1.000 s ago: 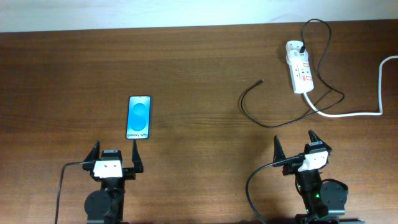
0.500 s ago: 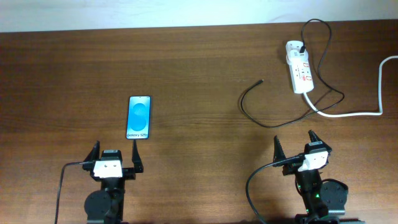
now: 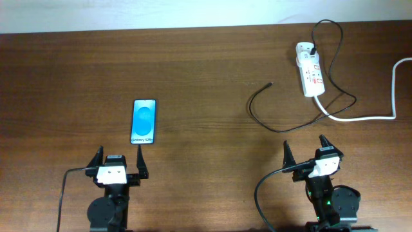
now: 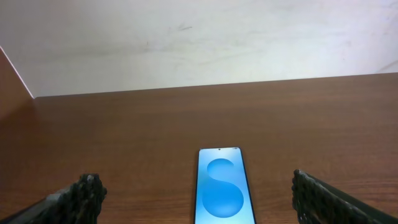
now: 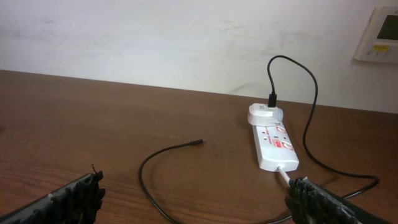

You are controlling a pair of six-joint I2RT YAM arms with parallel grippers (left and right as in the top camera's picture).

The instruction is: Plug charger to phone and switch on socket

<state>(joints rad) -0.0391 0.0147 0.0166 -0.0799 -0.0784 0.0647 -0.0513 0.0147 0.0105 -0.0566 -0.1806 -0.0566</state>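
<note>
The phone [image 3: 144, 121] lies flat on the wooden table with its blue screen up, just beyond my left gripper [image 3: 120, 161], which is open and empty; the left wrist view shows the phone [image 4: 224, 190] between the spread fingers. The white socket strip [image 3: 309, 77] lies at the far right, also in the right wrist view [image 5: 272, 139]. The black charger cable [image 3: 257, 119] loops from a plug in the strip's far end to a free connector tip [image 3: 270, 84], seen in the right wrist view [image 5: 199, 143]. My right gripper [image 3: 305, 151] is open and empty, near the front edge.
The strip's thick white cord [image 3: 367, 117] runs right and off the table edge. A pale wall [image 5: 155, 37] stands behind the table, with a white wall panel [image 5: 379, 34] at the right.
</note>
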